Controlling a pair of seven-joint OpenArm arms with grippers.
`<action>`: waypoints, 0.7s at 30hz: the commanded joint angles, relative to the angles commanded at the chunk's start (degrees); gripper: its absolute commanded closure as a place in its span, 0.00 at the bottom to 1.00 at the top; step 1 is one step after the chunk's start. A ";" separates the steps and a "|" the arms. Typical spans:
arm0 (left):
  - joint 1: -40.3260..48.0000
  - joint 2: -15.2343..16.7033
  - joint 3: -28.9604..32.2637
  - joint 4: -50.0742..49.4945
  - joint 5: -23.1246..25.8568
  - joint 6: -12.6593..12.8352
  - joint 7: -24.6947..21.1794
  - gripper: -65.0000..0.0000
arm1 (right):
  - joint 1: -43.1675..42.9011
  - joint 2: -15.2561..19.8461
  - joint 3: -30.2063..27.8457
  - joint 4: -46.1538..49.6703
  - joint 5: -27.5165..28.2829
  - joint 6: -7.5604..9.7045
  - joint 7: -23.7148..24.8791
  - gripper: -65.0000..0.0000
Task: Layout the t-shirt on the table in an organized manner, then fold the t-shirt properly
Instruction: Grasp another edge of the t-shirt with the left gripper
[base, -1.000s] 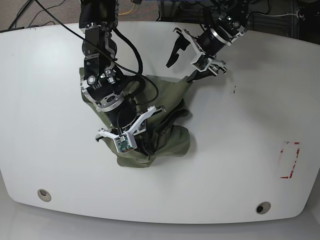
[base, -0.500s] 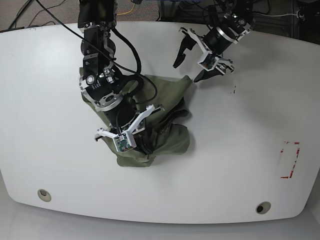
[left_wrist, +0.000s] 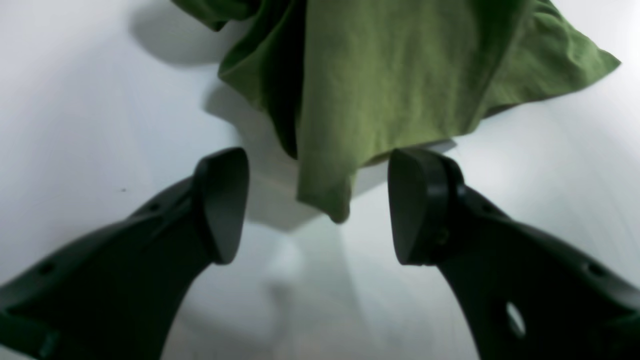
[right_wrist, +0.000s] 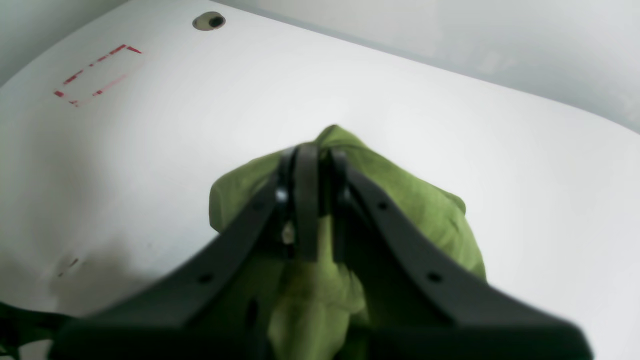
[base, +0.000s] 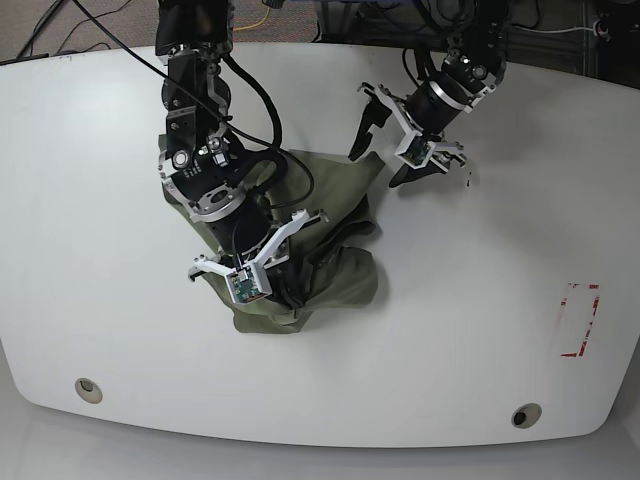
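The olive-green t-shirt lies crumpled on the white table, left of centre. My right gripper is buried in the cloth near the shirt's front edge. In the right wrist view its fingers are pressed together, shut on a raised fold of the t-shirt. My left gripper stands open at the shirt's far right corner. In the left wrist view that corner of the t-shirt tapers to a point between the fingers of the left gripper, and neither finger touches it.
A red tape rectangle marks the table's right side, also seen in the right wrist view as a red tape rectangle. Grommet holes sit near the front edge. Small black marks lie right of the left gripper. Cables run behind the table.
My left gripper has come down and back toward the shirt's far right corner, staying open. The right arm and the cloth it holds have hardly moved.
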 joint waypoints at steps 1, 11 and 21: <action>-0.62 0.00 0.09 -0.53 -0.09 0.00 0.53 0.37 | 0.00 0.00 0.00 0.00 0.00 0.00 0.00 1.00; -6.68 2.64 3.96 -10.20 0.00 -0.09 1.49 0.52 | 0.18 0.00 0.00 0.00 0.09 0.00 0.00 1.00; -8.97 2.02 3.52 -13.71 -0.18 -0.09 4.75 1.00 | 1.58 0.00 0.35 0.00 -0.09 0.00 0.00 1.00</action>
